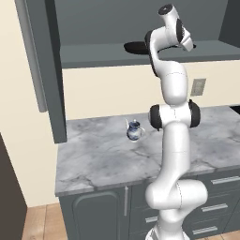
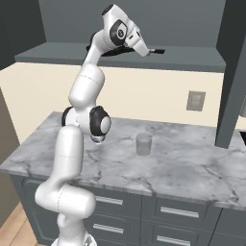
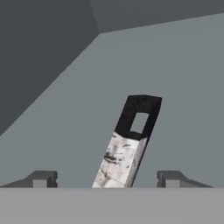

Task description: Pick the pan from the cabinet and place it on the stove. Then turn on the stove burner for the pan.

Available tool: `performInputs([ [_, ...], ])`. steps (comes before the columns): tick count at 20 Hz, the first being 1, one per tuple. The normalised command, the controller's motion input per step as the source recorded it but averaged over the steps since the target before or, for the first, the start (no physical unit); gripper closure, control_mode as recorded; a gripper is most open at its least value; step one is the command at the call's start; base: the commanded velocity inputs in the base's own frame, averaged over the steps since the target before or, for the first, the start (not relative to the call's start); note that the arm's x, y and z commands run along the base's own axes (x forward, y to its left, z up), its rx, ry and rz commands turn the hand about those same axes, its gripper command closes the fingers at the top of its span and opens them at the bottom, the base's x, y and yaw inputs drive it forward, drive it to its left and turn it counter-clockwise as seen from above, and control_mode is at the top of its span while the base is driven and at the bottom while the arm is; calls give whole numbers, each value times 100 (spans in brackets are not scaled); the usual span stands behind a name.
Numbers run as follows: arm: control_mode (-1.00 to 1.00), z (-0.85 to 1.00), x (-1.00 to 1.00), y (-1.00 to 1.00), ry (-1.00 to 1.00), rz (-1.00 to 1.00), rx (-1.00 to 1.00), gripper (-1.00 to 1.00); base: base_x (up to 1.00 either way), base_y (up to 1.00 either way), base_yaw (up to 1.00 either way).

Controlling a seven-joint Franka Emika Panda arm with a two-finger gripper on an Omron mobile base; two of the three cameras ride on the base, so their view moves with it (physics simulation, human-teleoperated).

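The dark pan (image 1: 135,47) lies on the inner shelf of the open cabinet (image 1: 93,56), partly behind my arm. Its long handle (image 2: 156,50) points right along the shelf. My gripper (image 3: 106,180) is inside the cabinet, open, with the handle (image 3: 127,144) running up between the two fingertips (image 3: 41,179) and touching neither. In the right base view the gripper (image 2: 147,52) sits over the handle's near part. A dark corner of the stove (image 1: 236,109) shows at the counter's right edge.
A small blue-and-white jug (image 1: 133,130) and a clear glass (image 2: 143,144) stand on the marble counter (image 1: 103,159). The open cabinet door (image 1: 49,75) hangs at left. A wall outlet (image 1: 198,86) is below the shelf. Grey drawers (image 2: 178,211) line the counter front.
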Motion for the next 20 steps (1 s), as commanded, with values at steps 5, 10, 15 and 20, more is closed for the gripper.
performInputs([
  [5,-100,-71,22,0,0,0,0,100,0,0,0],
  [10,-100,-59,17,0,0,0,0,100,0,0,0],
  [15,-100,-50,11,0,0,0,0,100,0,0,0],
  [20,-100,-31,1,0,0,0,-1,100,0,0,0],
])
